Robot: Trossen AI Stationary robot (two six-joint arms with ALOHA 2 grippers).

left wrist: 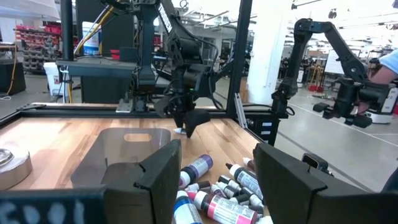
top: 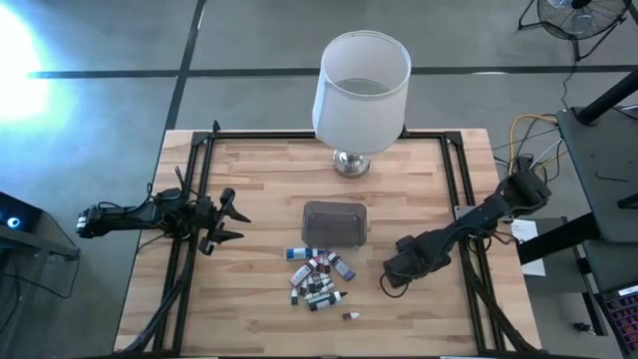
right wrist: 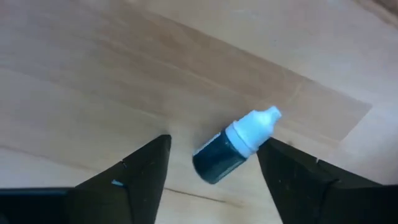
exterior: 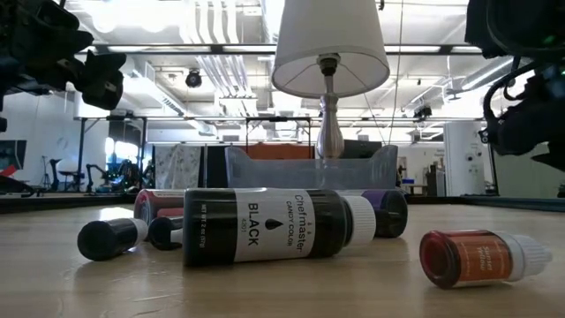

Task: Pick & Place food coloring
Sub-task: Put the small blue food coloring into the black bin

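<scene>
- About a dozen tiny food coloring bottles [top: 319, 277] lie in a loose cluster on the wooden table [top: 259, 179], just near of the tub; an exact count is not possible from above.
- One small bottle [top: 350, 316] lies apart, nearer the table's near edge and right of the cluster.
- One dark bottle with a white tip [right wrist: 233, 149] lies on its side on the wood between the right gripper's fingers, seen from the right wrist.
- One greyish translucent tub [top: 335, 223] sits mid-table, between the cluster and the lamp.
- One lamp [top: 361, 92] with a white shade and a silver base stands at the far side.
- Readable label in the low view: a lying bottle [exterior: 282, 226] says "Chefmaster CANDY COLOR" and "BLACK". A reddish bottle [exterior: 481, 258] right of it has print too small to read.
- Two grippers: the right gripper [top: 391, 278] is low over the table, right of the cluster, jaws parted around the dark bottle without touching it.
- Left gripper [top: 231, 220] waits at the table's left edge, jaws part open, holding nothing.
</scene>
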